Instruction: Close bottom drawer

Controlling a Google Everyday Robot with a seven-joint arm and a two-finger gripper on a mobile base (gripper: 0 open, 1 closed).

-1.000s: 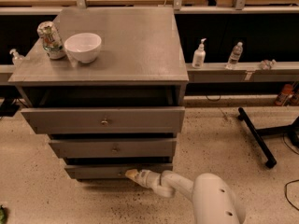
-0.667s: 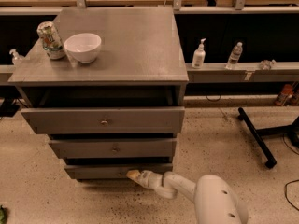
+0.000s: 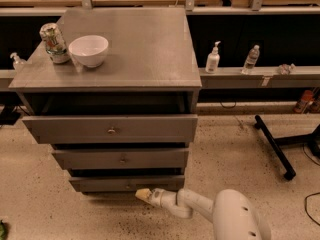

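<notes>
Your bottom drawer (image 3: 100,184) sits lowest in the cabinet, pulled partly out. Your claw (image 3: 143,194) is low at the near edge of the drawer front, just right of centre; you cannot tell its spread. To the right, open floor (image 3: 235,149) leaves you room.

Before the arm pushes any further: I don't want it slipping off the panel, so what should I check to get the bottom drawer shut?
1. Gripper placed at the bottom drawer front: ok, its tip is at the panel's lower edge, near the middle.
2. Firm contact with the panel: cannot tell.
3. Bottom drawer shut: not ok, it juts out with a dark gap above it.
4. Nothing inside blocking it: cannot tell, the middle drawer overhangs the interior.
5. Bowl and can on the cabinet top safe from a jolt: ok, both sit well back from the front edge.
</notes>
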